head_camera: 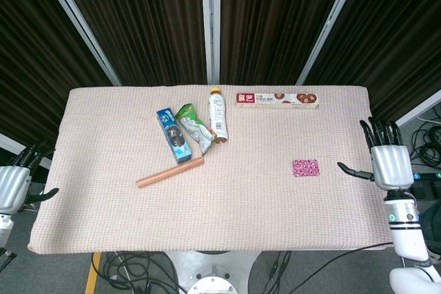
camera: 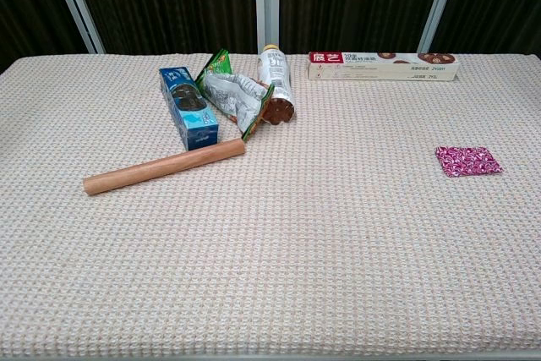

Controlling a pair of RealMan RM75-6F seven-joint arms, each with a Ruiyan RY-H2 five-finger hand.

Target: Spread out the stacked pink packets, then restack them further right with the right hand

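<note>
The pink packets (head_camera: pixel 306 167) lie as one small flat stack on the right part of the table; the chest view shows the same pink packets (camera: pixel 467 161) with nothing touching them. My right hand (head_camera: pixel 386 162) is raised off the table's right edge, fingers spread, empty, well right of the stack. It does not appear in the chest view. At the far left, beyond the table's left edge, my left hand (head_camera: pixel 12 185) hangs, partly cut off by the frame.
A blue box (head_camera: pixel 173 135), a green snack bag (head_camera: pixel 192 127) and a bottle (head_camera: pixel 218 115) lie at the back middle. A wooden rod (head_camera: pixel 169 172) lies in front of them. A long biscuit box (head_camera: pixel 277 100) sits at the back right.
</note>
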